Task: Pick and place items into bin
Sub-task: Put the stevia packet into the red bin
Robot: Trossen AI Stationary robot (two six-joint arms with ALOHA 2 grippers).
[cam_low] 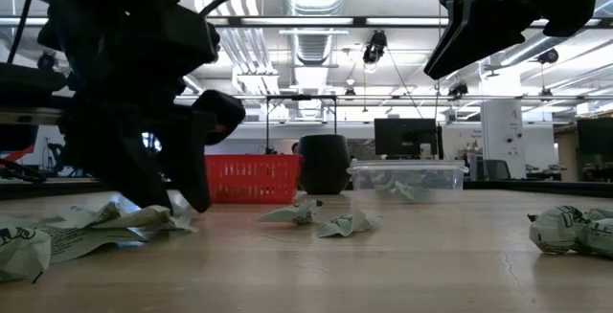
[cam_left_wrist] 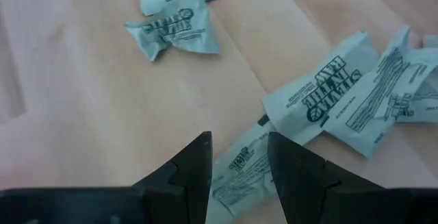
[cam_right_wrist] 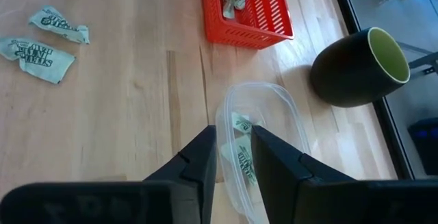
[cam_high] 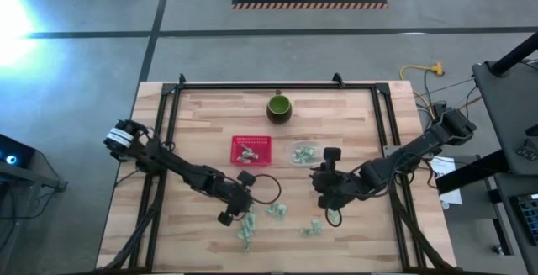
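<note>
On the pale wooden table (cam_high: 202, 124), the left gripper (cam_left_wrist: 238, 161) is down among the small green-and-white wrapped packets (cam_left_wrist: 345, 94) near the front edge, its two dark fingers (cam_left_wrist: 194, 168) standing apart on either side of one flat packet (cam_left_wrist: 239, 172) without closing on it. More packets lie just beside it, and two (cam_left_wrist: 174, 31) rest a little farther off.

The right gripper (cam_right_wrist: 233, 157) hangs above the clear plastic container (cam_right_wrist: 263, 131), which holds a few packets. Its fingers stand with a narrow gap between them, and nothing is pinched there.

Behind, a red plastic mesh basket (cam_high: 251, 150) sits near the table's middle with several packets inside. A dark green round cup (cam_high: 279, 108) stands beyond it, toward the far edge. Further packets (cam_low: 565, 229) lie loose on the wood near the right arm.
</note>
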